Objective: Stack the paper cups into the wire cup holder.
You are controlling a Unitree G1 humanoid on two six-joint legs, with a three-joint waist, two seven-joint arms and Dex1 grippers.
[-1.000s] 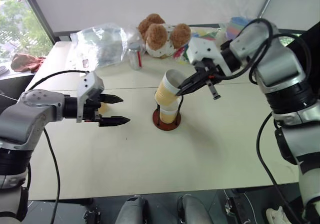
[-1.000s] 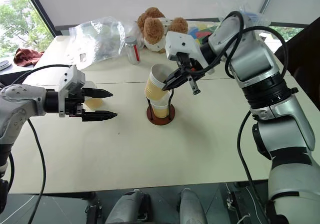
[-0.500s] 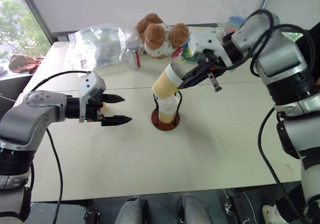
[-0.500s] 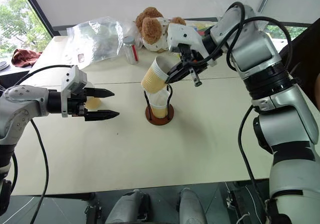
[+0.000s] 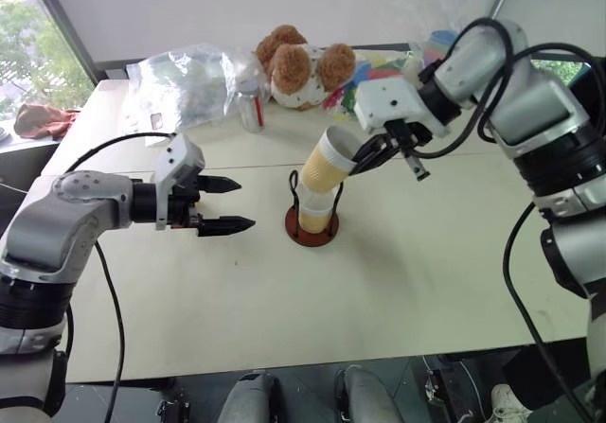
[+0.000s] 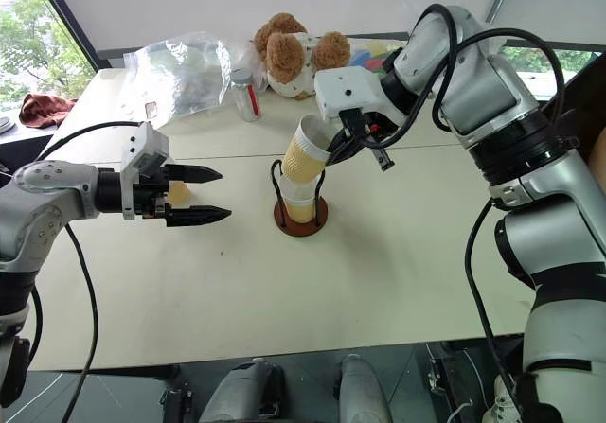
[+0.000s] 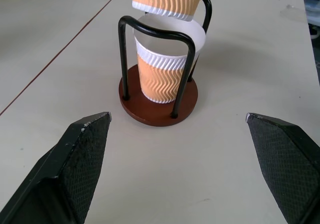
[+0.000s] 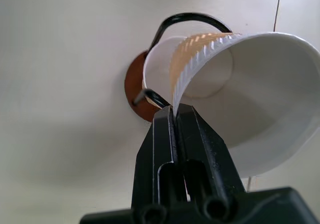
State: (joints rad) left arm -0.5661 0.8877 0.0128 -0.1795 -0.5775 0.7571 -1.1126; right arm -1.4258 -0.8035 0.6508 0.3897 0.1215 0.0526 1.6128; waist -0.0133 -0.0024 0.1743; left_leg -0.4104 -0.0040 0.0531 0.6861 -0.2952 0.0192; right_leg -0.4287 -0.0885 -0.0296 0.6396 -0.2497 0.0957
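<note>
Now a second paper cup (image 5: pixel 329 160) hangs tilted over the wire cup holder (image 5: pixel 313 224), right gripper (image 5: pixel 364 157) jaws clamped on its rim.
Ribbed yellow-tan body, white band; another cup (image 7: pixel 163 71) sits upright inside the black loops on the reddish disc, mid-worktop (image 5: pixel 398 272). Left gripper (image 5: pixel 223 204), jaws wide apart, hovers left of it. Far off: teddy bear (image 5: pixel 301 65), plastic bag (image 5: pixel 185 82), window.
</note>
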